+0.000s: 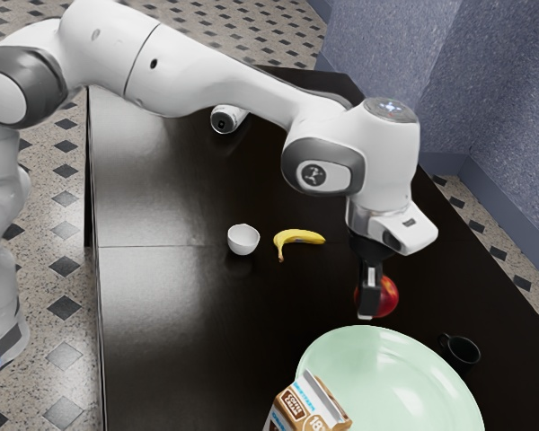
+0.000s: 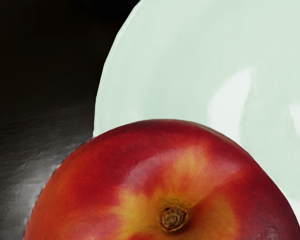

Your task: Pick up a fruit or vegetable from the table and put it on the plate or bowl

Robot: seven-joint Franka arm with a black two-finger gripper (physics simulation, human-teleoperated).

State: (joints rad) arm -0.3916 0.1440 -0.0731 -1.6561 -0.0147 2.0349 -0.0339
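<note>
Exterior view: the tool (image 1: pixel 370 294) looks clamped on the red fruit (image 1: pixel 389 294), low over the table (image 1: pixel 162 296) and just beside the plate (image 1: pixel 404 377). Wrist view: stem up, the fruit is smooth, round, probably firm and light. Grip across its widest part.

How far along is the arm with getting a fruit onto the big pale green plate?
Done so far, it seems: the black gripper is shut on the round red-and-yellow fruit. In hand: the fruit hangs just beside the pale green plate, at its rim, not yet over it. Left: move over the plate and release. The yellow banana lies untouched on the dark table.
</note>
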